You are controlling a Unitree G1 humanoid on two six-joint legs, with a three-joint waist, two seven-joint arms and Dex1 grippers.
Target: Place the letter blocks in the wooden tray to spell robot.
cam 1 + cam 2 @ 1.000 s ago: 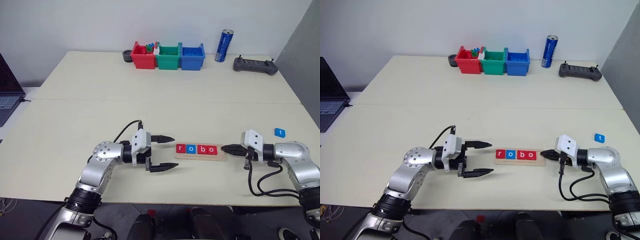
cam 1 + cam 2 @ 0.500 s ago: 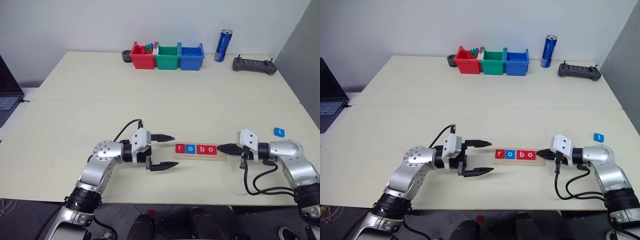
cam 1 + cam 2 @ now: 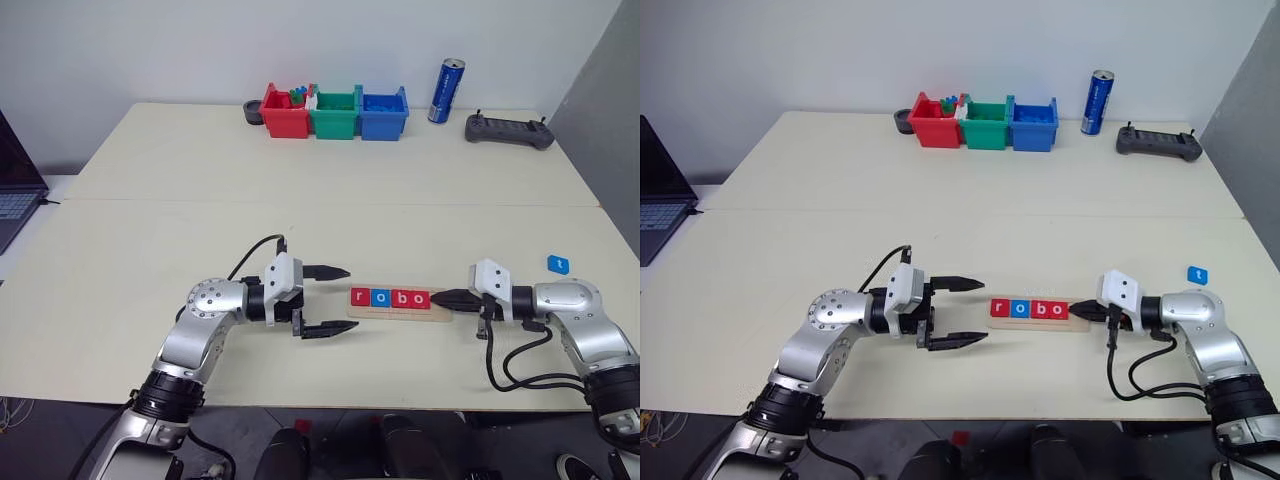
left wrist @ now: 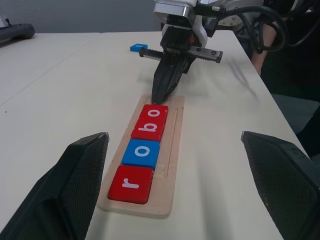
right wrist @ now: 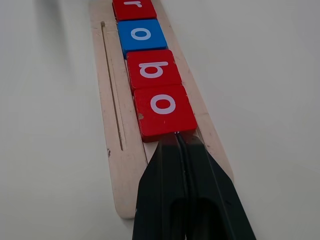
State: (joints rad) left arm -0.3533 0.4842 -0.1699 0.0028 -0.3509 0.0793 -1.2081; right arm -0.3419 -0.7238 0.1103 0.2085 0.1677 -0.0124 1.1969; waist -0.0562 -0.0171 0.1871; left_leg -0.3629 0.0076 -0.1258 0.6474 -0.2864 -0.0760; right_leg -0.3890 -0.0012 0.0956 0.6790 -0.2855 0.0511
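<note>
The wooden tray [image 3: 444, 310] lies near the table's front edge. In it sit letter blocks in a row: red r [image 3: 361, 296], blue o [image 3: 380, 297], red b [image 3: 400, 298], red o [image 3: 420, 299]. The blue t block [image 3: 559, 264] lies loose on the table, far right of the tray. My right gripper [image 3: 436, 298] is shut, its tips on the tray's right end against the last red o [image 5: 164, 109]. My left gripper [image 3: 351, 300] stands open at the tray's left end, one finger on either side, holding nothing.
Red [image 3: 285, 115], green [image 3: 335, 113] and blue [image 3: 383, 112] bins stand at the table's back, with a blue can [image 3: 446, 90] and a black controller [image 3: 509, 130] to their right. A laptop [image 3: 12, 190] sits off the left edge.
My shut right gripper has edged slightly left, closing the small gap to the last o block. The left gripper has kept still and open.
</note>
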